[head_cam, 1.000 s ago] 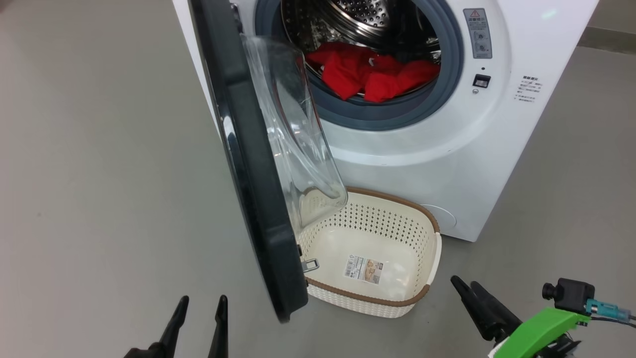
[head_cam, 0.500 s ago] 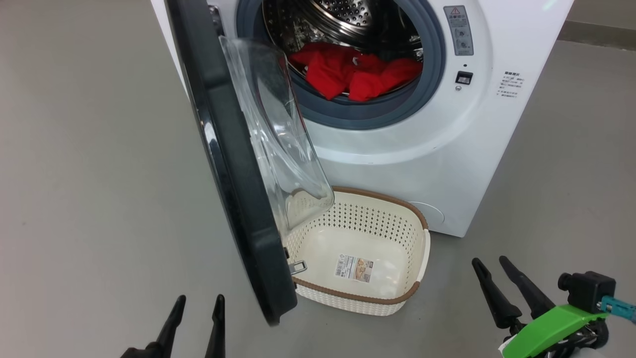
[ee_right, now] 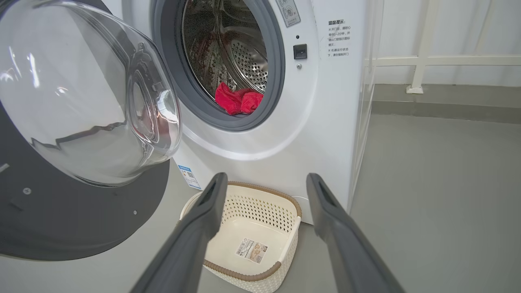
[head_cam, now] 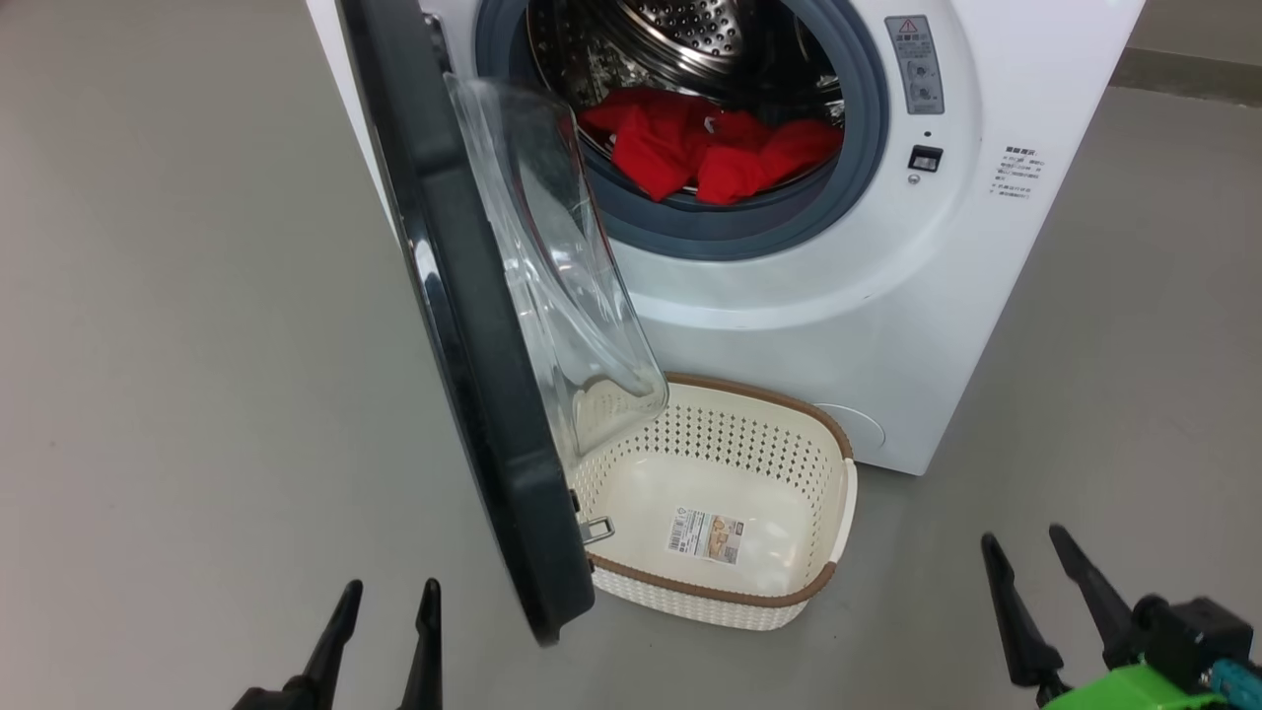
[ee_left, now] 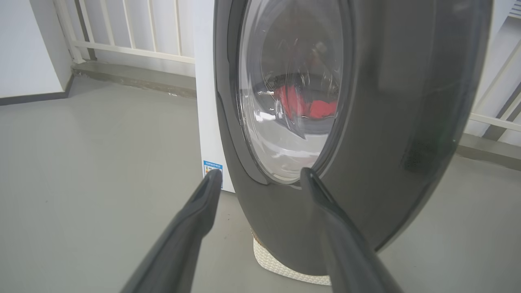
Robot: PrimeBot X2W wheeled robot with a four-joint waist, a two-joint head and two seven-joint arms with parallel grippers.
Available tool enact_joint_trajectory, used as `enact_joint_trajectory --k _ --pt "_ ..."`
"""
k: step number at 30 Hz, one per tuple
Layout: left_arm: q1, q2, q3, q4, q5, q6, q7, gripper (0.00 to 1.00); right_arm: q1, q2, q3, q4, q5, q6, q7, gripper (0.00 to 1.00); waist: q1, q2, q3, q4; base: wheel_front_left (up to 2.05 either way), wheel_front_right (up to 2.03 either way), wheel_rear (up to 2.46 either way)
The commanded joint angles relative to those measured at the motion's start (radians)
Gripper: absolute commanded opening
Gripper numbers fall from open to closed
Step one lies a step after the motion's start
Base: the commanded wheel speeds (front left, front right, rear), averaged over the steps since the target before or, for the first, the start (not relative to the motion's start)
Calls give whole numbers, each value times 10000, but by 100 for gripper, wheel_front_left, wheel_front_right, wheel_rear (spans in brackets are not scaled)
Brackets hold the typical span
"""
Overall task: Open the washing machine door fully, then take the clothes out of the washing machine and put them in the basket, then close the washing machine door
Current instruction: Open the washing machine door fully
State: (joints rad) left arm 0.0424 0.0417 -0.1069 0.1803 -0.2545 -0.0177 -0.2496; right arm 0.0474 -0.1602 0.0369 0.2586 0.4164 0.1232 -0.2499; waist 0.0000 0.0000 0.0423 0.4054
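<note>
Washing machine door (head_cam: 473, 345) stands ajar, edge-on, just ahead and to right of left hand (head_cam: 392, 587), not touching. Left hand empty, fingers parted. Right hand (head_cam: 1020, 534) empty too, fingers spread, low at right, apart from basket (head_cam: 749, 597). Basket on floor (head_cam: 197, 345) just before washing machine (head_cam: 838, 325) (partly under door glass). Clothes (head_cam: 710, 148) heaped at drum's front lip, well apart from both hands.

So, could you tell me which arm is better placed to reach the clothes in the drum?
Probably right. The right gripper faces the clothes with an open path, while the washing machine door stands between the left gripper and them.
</note>
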Motion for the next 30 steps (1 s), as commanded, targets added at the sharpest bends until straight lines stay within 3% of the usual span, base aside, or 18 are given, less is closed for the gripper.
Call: enact_joint_trajectory --k 1,22,23,26,27,30 --pt "-173 85 326 -299 124 69 -122 100 184 8 11 -249 -284 75 -117 100 0 0 -32 24 0 0 0" --pt "-164 85 387 -316 120 48 -122 97 537 288 -139 -215 -761 75 -118 100 0 0 -76 -57 0 0 0" --pt "-166 85 390 -325 114 41 -122 85 536 292 -138 -218 -757 75 -118 100 0 0 -78 -56 0 0 0" --pt "-179 85 415 -374 106 17 -122 14 534 306 -120 -218 -751 75 -118 100 0 0 -86 -62 0 0 0" --pt "-192 85 434 -430 89 13 -122 0 531 310 -116 -220 -753 75 -118 100 0 0 -89 -67 0 0 0" --pt "-238 85 586 -753 -3 29 -122 0 516 322 -97 -226 -765 75 -118 100 0 0 -89 -85 0 0 0"
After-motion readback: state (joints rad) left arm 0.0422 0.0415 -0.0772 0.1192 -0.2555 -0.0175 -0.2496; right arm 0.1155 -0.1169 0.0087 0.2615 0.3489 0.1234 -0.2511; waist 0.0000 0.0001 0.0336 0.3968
